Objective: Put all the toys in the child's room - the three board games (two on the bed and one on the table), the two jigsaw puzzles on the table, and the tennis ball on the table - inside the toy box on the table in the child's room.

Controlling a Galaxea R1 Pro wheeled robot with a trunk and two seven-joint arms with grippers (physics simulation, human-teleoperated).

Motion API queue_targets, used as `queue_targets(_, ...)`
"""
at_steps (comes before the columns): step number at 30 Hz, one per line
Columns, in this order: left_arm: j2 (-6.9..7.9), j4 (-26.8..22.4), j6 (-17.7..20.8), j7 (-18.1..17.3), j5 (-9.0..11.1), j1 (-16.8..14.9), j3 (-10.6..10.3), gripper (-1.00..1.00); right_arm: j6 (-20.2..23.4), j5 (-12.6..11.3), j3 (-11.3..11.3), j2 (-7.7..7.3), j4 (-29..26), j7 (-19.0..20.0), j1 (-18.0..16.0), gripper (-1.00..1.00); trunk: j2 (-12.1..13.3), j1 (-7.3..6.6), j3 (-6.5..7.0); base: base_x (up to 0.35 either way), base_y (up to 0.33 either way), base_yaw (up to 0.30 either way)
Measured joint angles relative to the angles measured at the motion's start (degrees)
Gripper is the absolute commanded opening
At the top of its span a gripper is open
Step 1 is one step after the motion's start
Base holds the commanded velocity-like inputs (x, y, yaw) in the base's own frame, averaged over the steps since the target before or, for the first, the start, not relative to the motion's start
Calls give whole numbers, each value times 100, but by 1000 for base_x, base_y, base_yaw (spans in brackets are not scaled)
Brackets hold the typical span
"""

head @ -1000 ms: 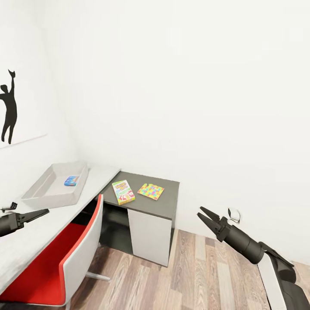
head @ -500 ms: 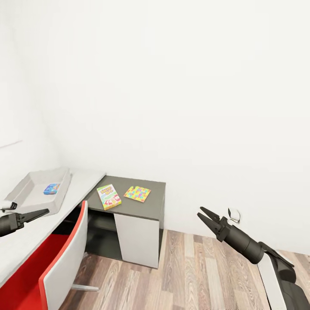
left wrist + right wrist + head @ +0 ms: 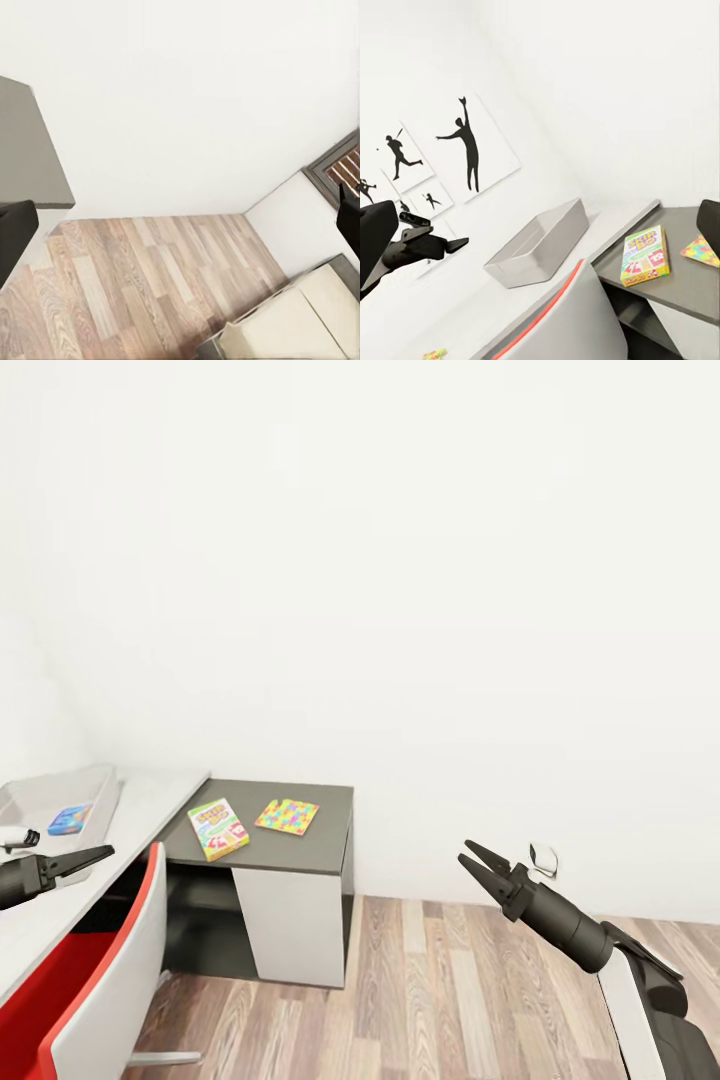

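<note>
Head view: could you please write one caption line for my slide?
Skip-Bo box and jigsaw puzzle lie on the dark desk section; both grippers, left and right, hold nothing.

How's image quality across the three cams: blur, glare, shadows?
Head view: sharp, flat even light, blown-out white wall, only a faint shadow under the desk; Skip-Bo box and puzzle legible. Left wrist view: soft, floor planks smeared. Right wrist view: mild blur, bin and wall silhouettes clear, no glare.
</note>
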Motion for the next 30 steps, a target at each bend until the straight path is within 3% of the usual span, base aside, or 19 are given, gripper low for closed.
queue_targets(30, 0, -1, 0, 0, -9, -2, -2, 100, -8, -9, -8, 0, 45, -9, -2, 100, -5, 1, 170, -82, 0, -236)
